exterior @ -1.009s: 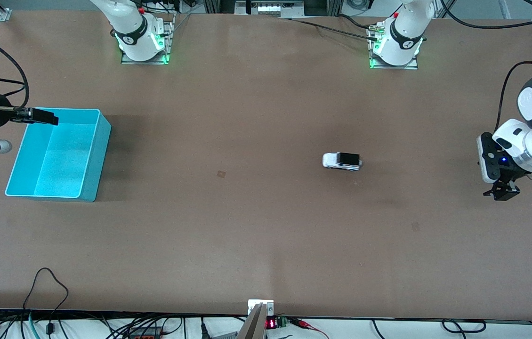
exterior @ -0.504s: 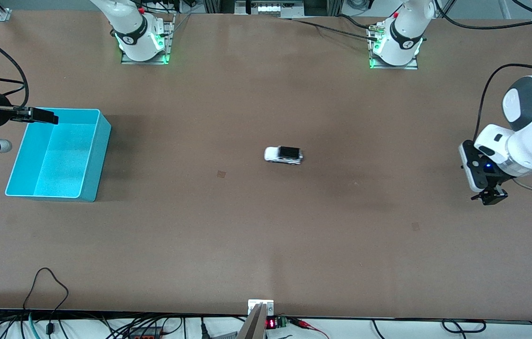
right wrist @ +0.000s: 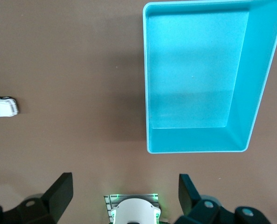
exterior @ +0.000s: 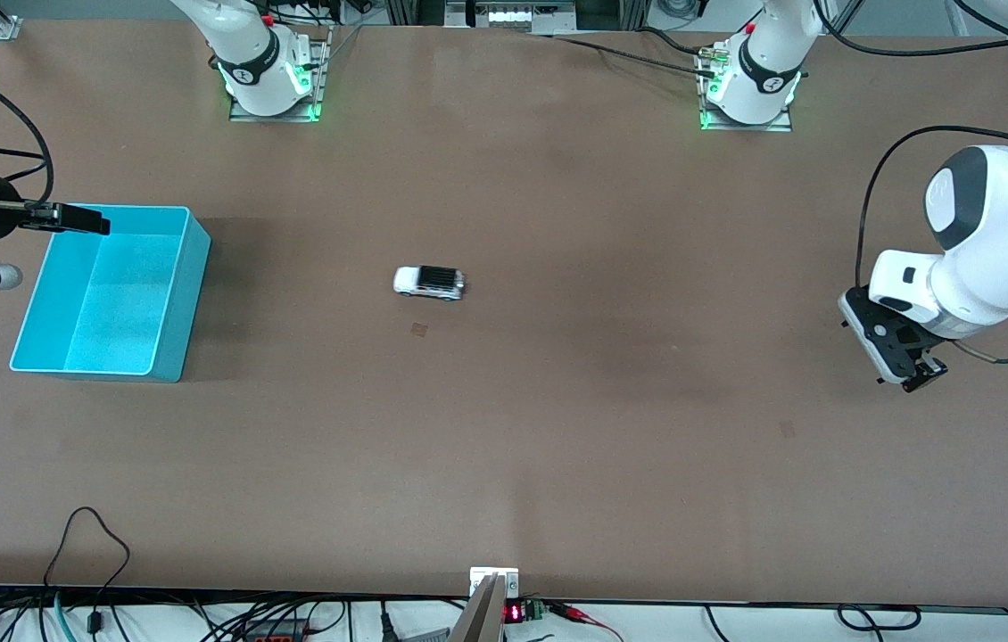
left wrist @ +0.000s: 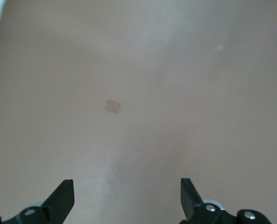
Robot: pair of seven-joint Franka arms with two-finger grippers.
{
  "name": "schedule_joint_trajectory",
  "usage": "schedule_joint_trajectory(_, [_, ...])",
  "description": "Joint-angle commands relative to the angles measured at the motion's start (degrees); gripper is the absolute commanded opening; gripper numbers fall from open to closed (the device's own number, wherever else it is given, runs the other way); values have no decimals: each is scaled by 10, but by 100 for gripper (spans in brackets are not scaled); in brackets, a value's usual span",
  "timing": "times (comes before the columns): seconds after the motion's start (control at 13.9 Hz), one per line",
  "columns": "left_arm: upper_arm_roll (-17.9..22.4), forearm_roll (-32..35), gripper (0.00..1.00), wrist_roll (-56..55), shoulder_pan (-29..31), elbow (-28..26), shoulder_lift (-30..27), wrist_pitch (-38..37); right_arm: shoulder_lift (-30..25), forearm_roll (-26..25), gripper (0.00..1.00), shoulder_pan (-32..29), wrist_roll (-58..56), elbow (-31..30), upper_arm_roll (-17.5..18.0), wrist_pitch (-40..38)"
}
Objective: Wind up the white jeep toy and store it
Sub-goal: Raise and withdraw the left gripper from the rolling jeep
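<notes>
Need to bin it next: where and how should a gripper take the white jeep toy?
Grip the white jeep toy across its two long flat sides, coming straight down over its black roof. It stands on its wheels on the table, lengthwise toward the cyan bin, nothing beside it.

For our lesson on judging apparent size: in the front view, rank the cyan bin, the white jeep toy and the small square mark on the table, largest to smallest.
1. cyan bin, by far the largest.
2. white jeep toy, much smaller, on the bare table.
3. small square mark, smallest, slightly nearer the camera than the jeep.
</notes>
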Motion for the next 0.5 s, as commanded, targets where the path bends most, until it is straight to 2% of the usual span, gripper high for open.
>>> schedule_joint_trajectory(0.0, [5,-13,100,-77,-12,44,6,-14,2,0,100,-5,0,2,2,-9])
schedule_joint_trajectory(0.43, [9,-13,100,-202,-17,55,4,-14,3,0,100,-5,0,2,2,-9])
